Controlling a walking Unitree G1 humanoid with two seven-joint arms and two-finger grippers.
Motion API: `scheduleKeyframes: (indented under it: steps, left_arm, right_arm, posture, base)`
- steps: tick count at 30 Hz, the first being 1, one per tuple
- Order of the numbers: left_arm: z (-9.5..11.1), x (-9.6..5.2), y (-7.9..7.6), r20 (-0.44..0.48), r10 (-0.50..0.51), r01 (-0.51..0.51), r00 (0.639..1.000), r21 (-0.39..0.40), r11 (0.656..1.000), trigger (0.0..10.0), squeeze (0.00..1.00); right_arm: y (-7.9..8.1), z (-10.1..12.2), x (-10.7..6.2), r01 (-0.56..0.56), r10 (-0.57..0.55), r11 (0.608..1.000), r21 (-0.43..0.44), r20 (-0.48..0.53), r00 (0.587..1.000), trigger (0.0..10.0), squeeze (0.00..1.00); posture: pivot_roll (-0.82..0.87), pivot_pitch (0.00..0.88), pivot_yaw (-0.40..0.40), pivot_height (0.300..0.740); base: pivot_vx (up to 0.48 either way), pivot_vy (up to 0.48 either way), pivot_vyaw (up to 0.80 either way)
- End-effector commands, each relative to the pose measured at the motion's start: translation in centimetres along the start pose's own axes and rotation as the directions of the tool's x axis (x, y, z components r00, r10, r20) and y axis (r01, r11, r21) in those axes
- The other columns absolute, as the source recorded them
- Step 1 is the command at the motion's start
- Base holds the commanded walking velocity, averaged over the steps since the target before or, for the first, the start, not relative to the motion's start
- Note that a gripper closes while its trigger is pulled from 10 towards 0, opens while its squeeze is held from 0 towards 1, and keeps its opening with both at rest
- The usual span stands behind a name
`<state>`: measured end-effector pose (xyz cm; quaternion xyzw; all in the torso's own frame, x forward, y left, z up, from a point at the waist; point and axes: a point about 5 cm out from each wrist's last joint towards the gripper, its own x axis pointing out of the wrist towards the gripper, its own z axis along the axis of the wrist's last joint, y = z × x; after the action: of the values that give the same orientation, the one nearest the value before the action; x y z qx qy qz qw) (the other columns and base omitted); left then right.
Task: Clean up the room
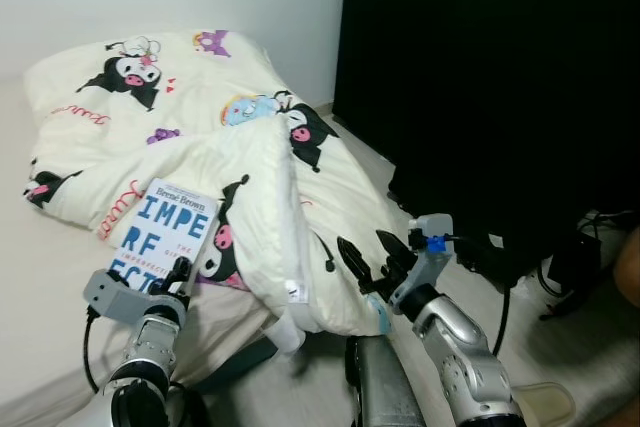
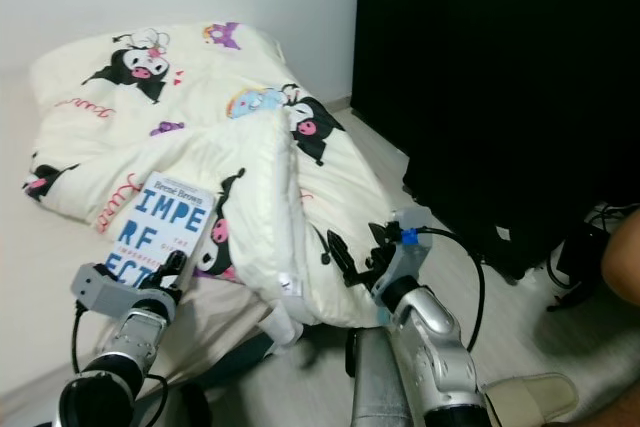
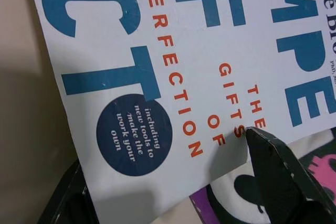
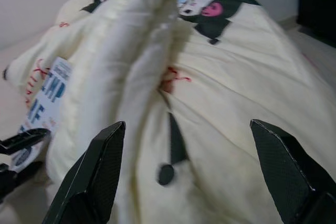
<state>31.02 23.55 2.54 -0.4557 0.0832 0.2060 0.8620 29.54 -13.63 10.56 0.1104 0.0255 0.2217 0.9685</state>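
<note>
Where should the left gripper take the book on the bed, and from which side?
Probably the book's near bottom edge, from the robot's side: it stands tilted, leaning against the blanket, and the left gripper already straddles that edge, one finger above the cover.

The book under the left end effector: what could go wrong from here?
1. The left end effector straddles only the lower edge of the book, so the book may slip or its cover may bend when lifted.
2. The book leans against the soft blanket, so a finger may catch the fabric too.
</note>
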Motion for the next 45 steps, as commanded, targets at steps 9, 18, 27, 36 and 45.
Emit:
scheduleKeyframes:
  steps: [9, 18, 27, 36, 45]
  left_arm:
    - [2.4, -0.4, 2.6, 0.057, 0.125, -0.133, 0.99, 0.151, 0.98, 10.0, 0.0]
    - [9.7, 0.9, -2.0, 0.335, -0.047, -0.08, 0.941, 0.355, 0.931, 10.0, 0.0]
    - [13.3, 0.9, -5.2, 0.434, -0.172, -0.12, 0.884, 0.567, 0.815, 10.0, 0.0]
    - [11.0, 0.3, 1.2, 0.348, 0.168, -0.338, 0.922, 0.517, 0.786, 10.0, 0.0]
    - [8.8, -0.8, 5.1, 0.269, 0.363, -0.446, 0.892, 0.394, 0.803, 10.0, 0.0]
  right_arm:
    - [0.6, -0.1, 0.1, -0.007, 0.007, 1.0, 0.016, -0.01, 1.0, 10.0, 0.0]
    - [0.8, 0.0, 0.5, -0.017, 0.018, 1.0, 0.021, -0.013, 1.0, 10.0, 0.0]
    - [0.7, 0.4, 0.7, -0.019, 0.019, 1.0, 0.014, -0.008, 1.0, 10.0, 0.0]
    - [0.5, 0.3, 0.5, -0.001, 0.001, 1.0, 0.003, -0.017, 1.0, 10.0, 0.0]
    - [0.3, 0.2, 0.7, 0.002, -0.002, 1.0, -0.006, -0.025, 1.0, 10.0, 0.0]
  posture:
    - [-0.36, 0.22, -0.023, 0.505]
    - [-0.33, 0.209, -0.022, 0.505]
    - [-0.32, 0.205, -0.018, 0.505]
    - [-0.32, 0.208, -0.016, 0.505]
    - [-0.31, 0.206, -0.022, 0.505]
  base:
    - [0.0, 0.0, 0.0]
    - [0.0, 0.0, 0.0]
    - [0.0, 0.0, 0.0]
    - [0.0, 0.0, 0.0]
    - [0.0, 0.0, 0.0]
